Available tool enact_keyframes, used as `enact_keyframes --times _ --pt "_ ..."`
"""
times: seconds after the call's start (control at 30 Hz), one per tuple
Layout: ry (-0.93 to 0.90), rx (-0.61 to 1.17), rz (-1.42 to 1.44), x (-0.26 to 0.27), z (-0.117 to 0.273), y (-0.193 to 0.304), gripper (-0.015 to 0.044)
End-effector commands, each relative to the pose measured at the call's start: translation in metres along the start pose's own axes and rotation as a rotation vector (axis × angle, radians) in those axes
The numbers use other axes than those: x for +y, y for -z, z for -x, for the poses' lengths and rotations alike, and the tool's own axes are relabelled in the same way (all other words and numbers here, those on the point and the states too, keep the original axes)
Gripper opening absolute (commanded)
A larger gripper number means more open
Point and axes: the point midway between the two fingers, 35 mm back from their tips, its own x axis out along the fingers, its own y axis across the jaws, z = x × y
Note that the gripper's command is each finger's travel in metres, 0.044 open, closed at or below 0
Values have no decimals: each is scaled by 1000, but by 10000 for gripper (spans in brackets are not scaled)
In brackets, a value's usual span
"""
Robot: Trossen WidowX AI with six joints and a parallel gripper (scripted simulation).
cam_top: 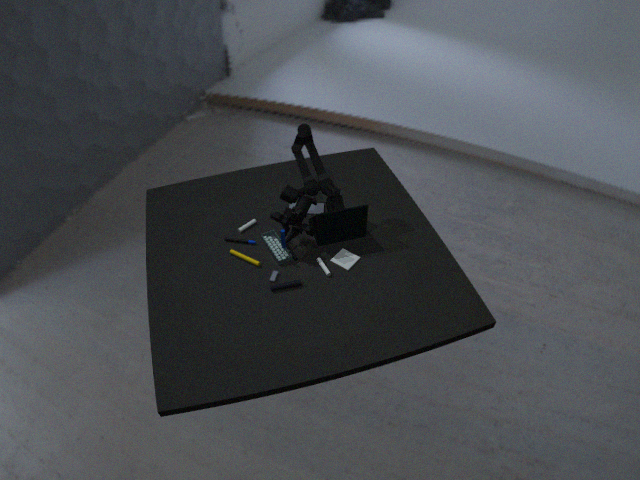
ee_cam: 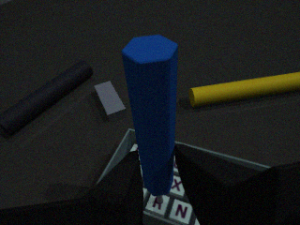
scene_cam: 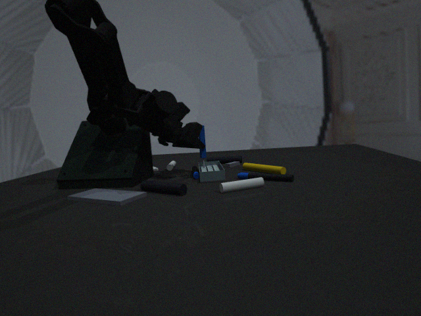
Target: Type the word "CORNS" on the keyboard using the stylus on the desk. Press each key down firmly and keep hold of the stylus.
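Above the keyboard's (cam_top: 270,236) (scene_cam: 212,176) (ee_cam: 220,154) R key, the gripper (cam_top: 285,230) (scene_cam: 202,141) (ee_cam: 157,156) clasped the upright stylus (cam_top: 283,239) (scene_cam: 203,151) (ee_cam: 152,103), with R seemingly the letter in hand (contact was unclear), and a firm, straight press was needed.

- Keyboard (cam_top: 276,247) at table's centre.
- Yellow stick (cam_top: 245,257) at its nine o'clock.
- White square pad (cam_top: 345,259) at its three o'clock.
- Dark upright panel (cam_top: 341,225) at its two o'clock.
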Motion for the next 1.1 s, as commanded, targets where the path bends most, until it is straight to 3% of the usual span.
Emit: enact_keyframes --times 0.0,1.07 --pt "-9 -1 2 3 -1 3 81" --pt "-11 0 3 2 5 -11 81"
